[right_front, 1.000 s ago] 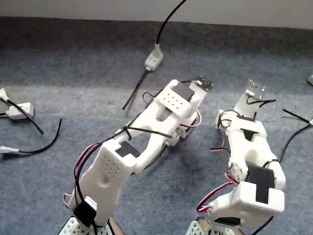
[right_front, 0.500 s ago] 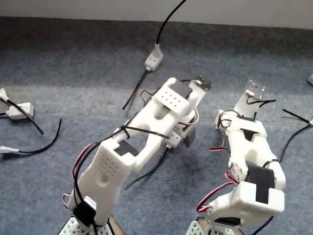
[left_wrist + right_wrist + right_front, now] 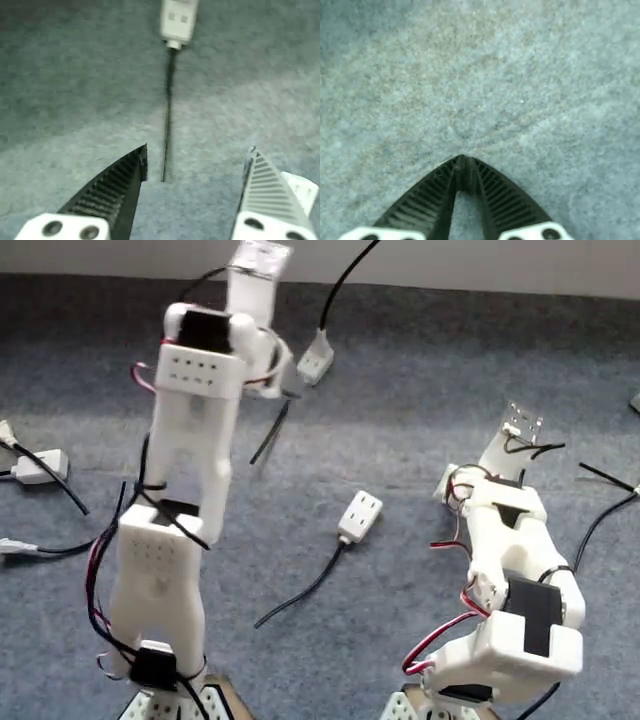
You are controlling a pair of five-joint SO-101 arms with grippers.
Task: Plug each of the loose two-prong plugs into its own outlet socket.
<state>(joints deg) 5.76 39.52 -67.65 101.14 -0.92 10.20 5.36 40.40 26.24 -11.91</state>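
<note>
Upper centre of the high view, live | left gripper (image 3: 198, 149) spread wide over thin black cord (image 3: 167, 115), white plastic socket block (image 3: 179, 20) just beyond | right gripper (image 3: 463, 159) pressed together, empty | tip: centre the cord between the jaws before closing.

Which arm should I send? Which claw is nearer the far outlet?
Left. The left claw is open just beside the outlet; the right claw, shut, sits much farther away, back toward the robot.

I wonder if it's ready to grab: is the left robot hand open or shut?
Open. On the left hand, the two fingers stand wide apart, with a black cord on the carpet between them.
</note>
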